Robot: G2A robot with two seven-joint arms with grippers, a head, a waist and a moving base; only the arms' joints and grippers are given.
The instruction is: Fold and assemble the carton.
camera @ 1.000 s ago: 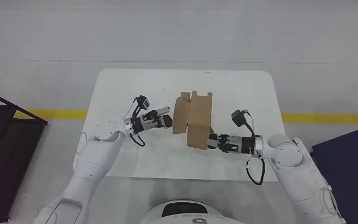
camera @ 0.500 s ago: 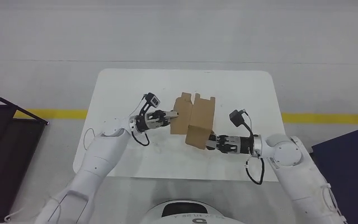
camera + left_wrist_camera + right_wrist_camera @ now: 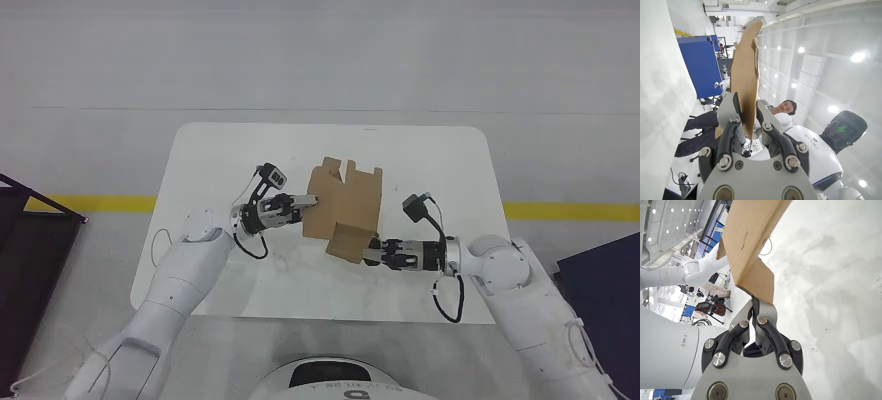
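Right gripper (image 3: 371,250): fingers (image 3: 766,311) pressed together on the nearest flap corner of the carton (image 3: 345,200); in the right wrist view the flap hides their tips. Left gripper (image 3: 308,203): fingers (image 3: 728,110) pinching the carton's left edge, which appears edge-on in the left wrist view. The top view gives the broad face: carton partly unfolded, spanning both grippers at mid-table (image 3: 230,160). Yellow floor line (image 3: 570,210) beyond.

- Cut off by the right wrist view's edge: far end of the carton (image 3: 747,243).
- Partly hidden behind a carton flap in that view: tips of the right gripper (image 3: 757,306).
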